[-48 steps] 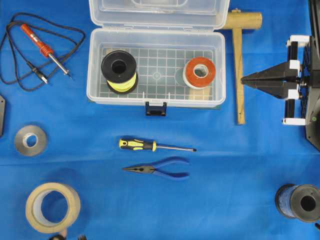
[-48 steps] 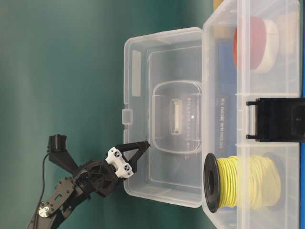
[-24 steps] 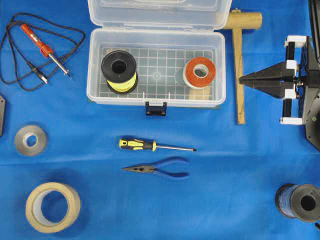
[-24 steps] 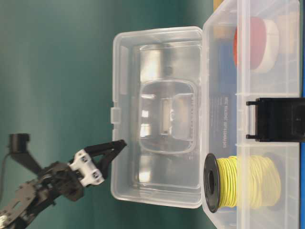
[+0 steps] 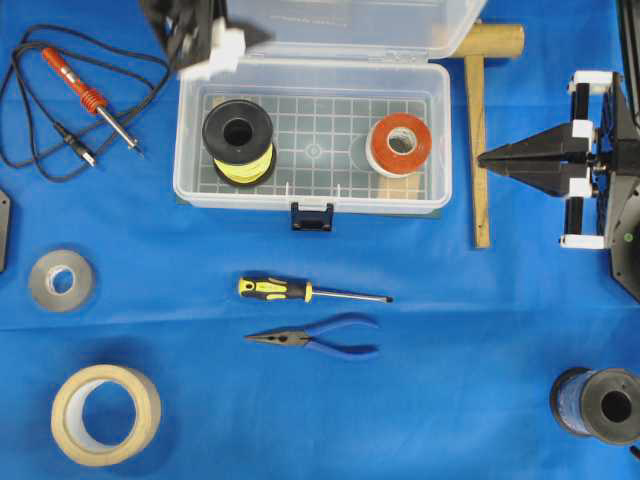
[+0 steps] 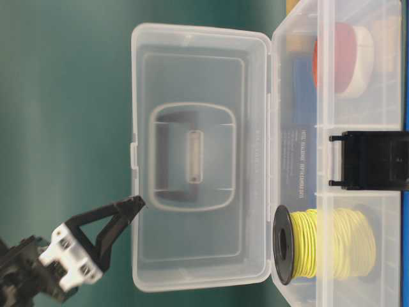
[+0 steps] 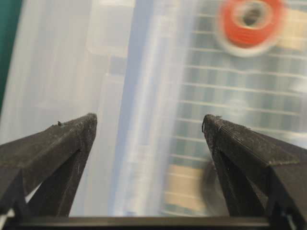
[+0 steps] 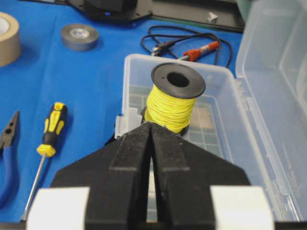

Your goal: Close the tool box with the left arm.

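Note:
The clear tool box (image 5: 380,205) stands open at the table's back, holding a yellow wire spool (image 5: 238,140) and an orange tape roll (image 5: 400,145); its dark latch (image 5: 312,216) hangs at the front. The lid (image 5: 350,25) stands about upright, its handle showing through it (image 6: 192,157). My left gripper (image 5: 245,38) is open and blurred at the lid's left end; its fingertip (image 6: 137,204) meets the lid's free edge (image 6: 134,128). In the left wrist view the open gripper (image 7: 149,120) spans lid and base. My right gripper (image 5: 485,160) is shut and empty, right of the box, and shows shut in its wrist view (image 8: 151,125).
A wooden mallet (image 5: 478,130) lies between the box and the right gripper. A soldering iron (image 5: 90,95) lies at back left. A screwdriver (image 5: 300,291) and pliers (image 5: 320,340) lie in front. Tape rolls (image 5: 60,280) (image 5: 105,415) sit front left, a dark spool (image 5: 600,405) front right.
The lid has swung up from leaning back to about upright. My left gripper has risen with its edge and come into the overhead view. The right arm has hardly moved.

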Available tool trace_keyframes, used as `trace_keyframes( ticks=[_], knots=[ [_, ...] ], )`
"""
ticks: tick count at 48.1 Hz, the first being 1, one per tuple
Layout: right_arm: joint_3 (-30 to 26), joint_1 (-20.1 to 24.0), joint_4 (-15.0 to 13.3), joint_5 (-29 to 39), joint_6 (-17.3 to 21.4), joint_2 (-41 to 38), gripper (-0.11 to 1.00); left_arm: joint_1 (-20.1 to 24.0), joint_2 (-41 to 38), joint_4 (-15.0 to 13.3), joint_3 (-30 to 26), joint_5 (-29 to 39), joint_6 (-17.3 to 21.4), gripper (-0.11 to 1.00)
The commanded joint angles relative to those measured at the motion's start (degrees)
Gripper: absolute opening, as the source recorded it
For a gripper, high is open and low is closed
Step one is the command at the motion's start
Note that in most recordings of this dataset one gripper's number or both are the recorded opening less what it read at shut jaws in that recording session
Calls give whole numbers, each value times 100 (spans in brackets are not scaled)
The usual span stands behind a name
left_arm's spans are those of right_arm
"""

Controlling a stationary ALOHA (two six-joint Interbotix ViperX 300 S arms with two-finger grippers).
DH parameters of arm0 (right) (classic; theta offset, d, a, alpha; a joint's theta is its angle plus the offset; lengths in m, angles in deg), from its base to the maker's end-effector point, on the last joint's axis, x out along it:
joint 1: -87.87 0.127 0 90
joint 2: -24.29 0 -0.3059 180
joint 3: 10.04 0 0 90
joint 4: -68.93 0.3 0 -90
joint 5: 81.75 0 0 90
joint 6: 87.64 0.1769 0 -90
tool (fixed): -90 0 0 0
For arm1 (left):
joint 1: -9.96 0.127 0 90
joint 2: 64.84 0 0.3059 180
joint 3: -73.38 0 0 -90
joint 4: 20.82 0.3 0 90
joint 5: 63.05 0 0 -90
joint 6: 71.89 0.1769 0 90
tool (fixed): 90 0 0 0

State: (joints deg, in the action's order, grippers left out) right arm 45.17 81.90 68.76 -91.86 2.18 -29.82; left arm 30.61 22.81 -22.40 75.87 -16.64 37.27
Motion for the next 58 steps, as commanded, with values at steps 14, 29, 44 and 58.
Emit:
trace_keyframes(
  ticks=[14, 29, 44, 58],
  knots=[
    [-62, -9, 0, -26, 9, -18, 0, -1037, 334, -114, 756, 114, -79, 90],
    [-70, -9, 9, -26, 26, -18, 0, -1714, 703, -158, 1116, 53, -79, 89],
    [-70, -9, 0, -26, 44, 9, 0, -1767, 1468, -158, 1617, -378, -88, 89],
    [-79, -9, 0, -44, 44, 18, 0, -1767, 3182, -158, 2777, -1767, -79, 89]
  ],
)
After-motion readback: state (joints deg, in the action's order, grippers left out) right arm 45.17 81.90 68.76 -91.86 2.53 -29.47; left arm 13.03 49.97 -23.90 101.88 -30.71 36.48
